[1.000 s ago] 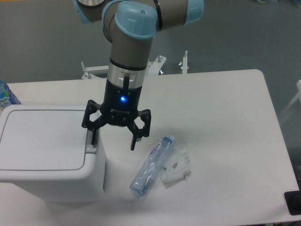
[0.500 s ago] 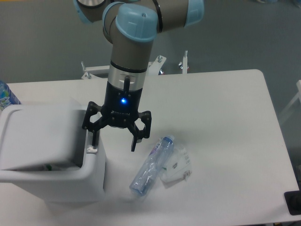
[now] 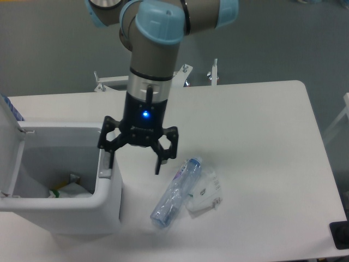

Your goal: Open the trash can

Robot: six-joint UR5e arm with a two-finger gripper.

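The white trash can [image 3: 103,204] stands at the table's front left. Its lid [image 3: 10,144] stands swung up on the left side, so the inside shows, with some rubbish [image 3: 68,188] at the bottom. The grey push-button tab [image 3: 104,173] sits on the right rim. My gripper [image 3: 134,161] is open and empty, pointing down. Its left finger [image 3: 109,158] hangs just above the tab, its right finger over the table beside the can.
A crushed clear plastic bottle [image 3: 175,192] lies on the table right of the can, with a crumpled wrapper [image 3: 205,195] beside it. A blue-labelled bottle shows behind the lid at the far left edge. A black object [image 3: 339,236] sits at the front right corner.
The lid went from shut to half raised to fully swung up on the left. My gripper has lifted very slightly off the tab and stayed open.
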